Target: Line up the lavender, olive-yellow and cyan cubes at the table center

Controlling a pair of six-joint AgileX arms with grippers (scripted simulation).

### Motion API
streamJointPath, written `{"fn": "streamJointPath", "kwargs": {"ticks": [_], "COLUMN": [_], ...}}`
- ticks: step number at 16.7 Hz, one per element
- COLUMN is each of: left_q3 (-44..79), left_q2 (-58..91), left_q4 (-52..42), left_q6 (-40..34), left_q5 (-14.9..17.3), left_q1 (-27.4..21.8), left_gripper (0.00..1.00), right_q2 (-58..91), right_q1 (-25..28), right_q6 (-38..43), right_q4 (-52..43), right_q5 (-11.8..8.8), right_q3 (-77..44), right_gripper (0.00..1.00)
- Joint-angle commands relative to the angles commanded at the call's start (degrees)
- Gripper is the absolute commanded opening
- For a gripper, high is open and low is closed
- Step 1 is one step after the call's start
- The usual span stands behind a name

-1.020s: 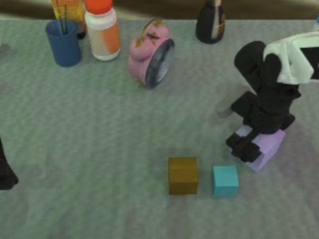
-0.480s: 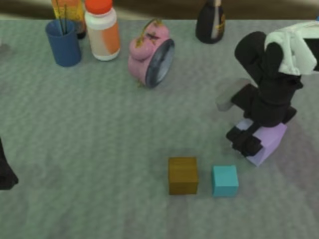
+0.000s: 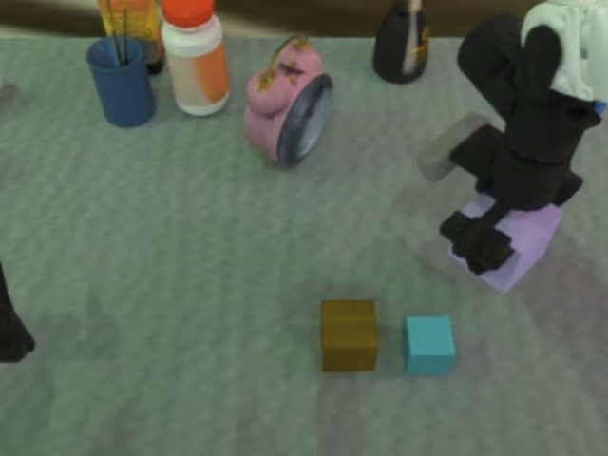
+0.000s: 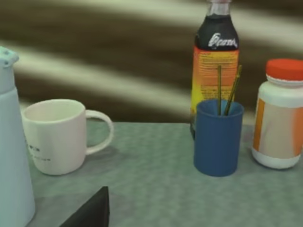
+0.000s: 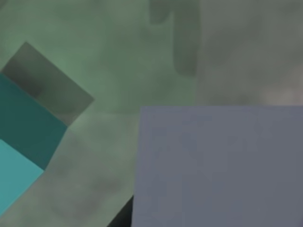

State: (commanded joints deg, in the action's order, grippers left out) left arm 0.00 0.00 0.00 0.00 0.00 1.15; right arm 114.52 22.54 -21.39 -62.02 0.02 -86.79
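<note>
My right gripper (image 3: 478, 241) is shut on the lavender cube (image 3: 528, 239), holding it off the cloth at the table's right, behind and to the right of the other two cubes. The lavender cube (image 5: 218, 165) fills much of the right wrist view, with the cyan cube (image 5: 19, 142) at one edge. The olive-yellow cube (image 3: 349, 333) and the cyan cube (image 3: 429, 344) sit side by side on the cloth near the front centre, a small gap between them. My left arm (image 3: 11, 332) is parked at the table's left edge.
Along the back stand a blue cup (image 3: 121, 81) with sticks, a white bottle (image 3: 195, 62) with an orange cap, a pink alarm clock (image 3: 288, 100) and a dark bottle (image 3: 402, 40). The left wrist view also shows a white mug (image 4: 59, 135).
My right gripper has carried the lavender cube upward and toward the back right, away from the cloth. The olive-yellow and cyan cubes and the left arm have not moved.
</note>
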Motion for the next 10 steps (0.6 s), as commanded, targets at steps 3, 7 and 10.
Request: {"fn": "streamJointPath", "kwargs": {"ticks": [3,7,10], "left_q3": [0.0,0.0,0.0], "left_q2": [0.0,0.0,0.0], "left_q4": [0.0,0.0,0.0], "left_q6": [0.0,0.0,0.0], "left_q5": [0.0,0.0,0.0], "left_q1": [0.0,0.0,0.0], "left_gripper": [1.0,1.0,1.0], "right_q2": [0.8,6.8,13.5], "right_q1": [0.4,6.6,13.6], "right_q6": [-0.2,-2.9,-5.8], "right_q4": [-0.3,-5.0,-10.4], "right_q5": [0.0,0.0,0.1], "right_q3": [-0.7,-9.5,-22.1], "right_gripper": [0.0,0.0,0.0]}}
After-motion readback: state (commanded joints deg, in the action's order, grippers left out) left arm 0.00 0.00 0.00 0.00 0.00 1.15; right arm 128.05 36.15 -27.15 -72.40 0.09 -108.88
